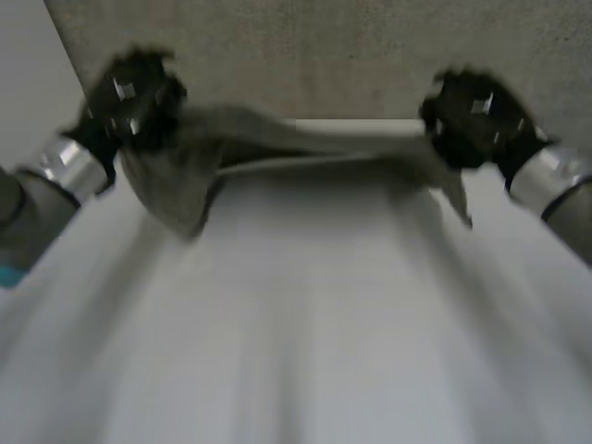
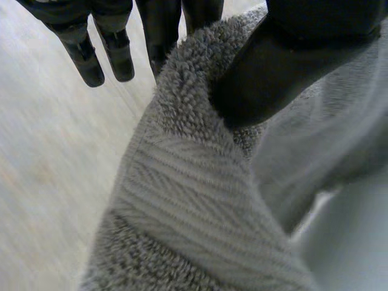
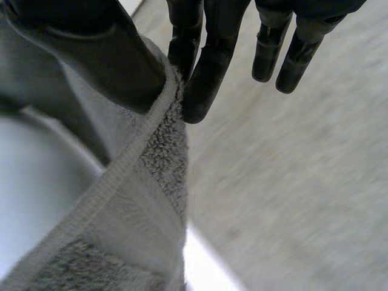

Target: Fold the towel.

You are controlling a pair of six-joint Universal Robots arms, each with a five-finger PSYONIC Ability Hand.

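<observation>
A grey towel (image 1: 305, 141) hangs stretched in the air between my two hands, above the far part of the white table (image 1: 305, 314). My left hand (image 1: 137, 100) pinches one end of it: in the left wrist view the thumb (image 2: 267, 79) presses the towel's terry edge (image 2: 182, 182) against the fingers (image 2: 160, 30). My right hand (image 1: 474, 116) holds the other end; in the right wrist view its thumb (image 3: 103, 54) clamps the towel's hemmed edge (image 3: 145, 157) against a finger (image 3: 206, 73). A loose corner droops below the left hand.
The table's far edge (image 1: 351, 122) runs just behind the towel, with a speckled grey wall (image 1: 324, 46) beyond it. Both grey forearms reach in from the sides.
</observation>
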